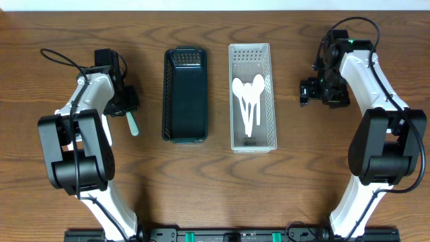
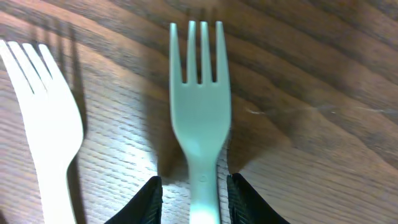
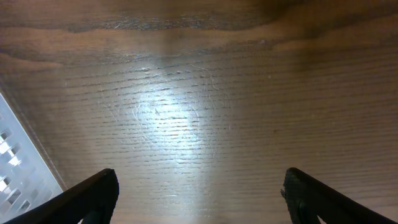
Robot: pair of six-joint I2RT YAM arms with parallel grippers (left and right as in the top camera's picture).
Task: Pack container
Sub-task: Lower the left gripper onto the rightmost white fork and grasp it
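A pale green plastic fork (image 2: 200,118) lies on the wooden table, tines pointing away from my left gripper (image 2: 194,199). The left gripper's fingers straddle the fork's handle with a small gap on each side, so it is open. In the overhead view the fork (image 1: 132,124) sticks out below the left gripper (image 1: 125,107). A white fork (image 2: 48,130) lies just left of the green one. The dark bin (image 1: 185,128) stands empty. The white perforated bin (image 1: 269,101) holds several white spoons (image 1: 248,101). My right gripper (image 1: 321,92) is open and empty over bare table (image 3: 199,193).
The two bins stand side by side in the table's middle, between the arms. A corner of the white bin (image 3: 15,168) shows at the left edge of the right wrist view. Cables loop over both arms.
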